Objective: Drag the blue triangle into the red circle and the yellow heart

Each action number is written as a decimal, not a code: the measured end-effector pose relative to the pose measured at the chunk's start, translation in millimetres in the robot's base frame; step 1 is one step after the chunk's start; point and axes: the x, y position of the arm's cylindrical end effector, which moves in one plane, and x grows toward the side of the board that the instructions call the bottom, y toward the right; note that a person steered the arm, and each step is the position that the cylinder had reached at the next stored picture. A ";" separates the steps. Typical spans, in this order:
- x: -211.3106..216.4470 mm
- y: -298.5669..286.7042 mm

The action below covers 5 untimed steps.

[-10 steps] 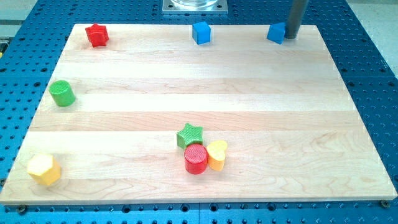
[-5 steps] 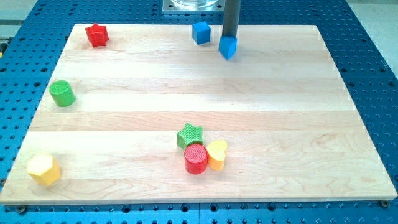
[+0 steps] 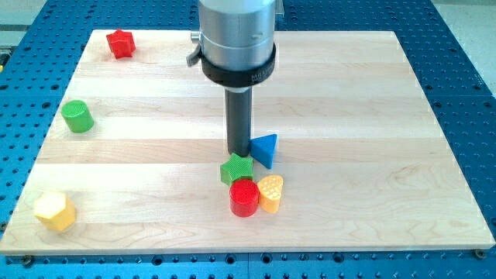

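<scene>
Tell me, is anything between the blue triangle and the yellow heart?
No. In the camera view only a narrow strip of bare board separates the blue triangle from the yellow heart; the green star sits just to the view's left.

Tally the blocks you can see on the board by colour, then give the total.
Red: 2, star and circle
Green: 2, cylinder and star
Yellow: 2, hexagon and heart
Blue: 1, triangle
Total: 7

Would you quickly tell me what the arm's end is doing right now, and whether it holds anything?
No gripper: my tip holds nothing, moving just left of the blue triangle and above the green star.
</scene>
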 end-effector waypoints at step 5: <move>20.2 22.6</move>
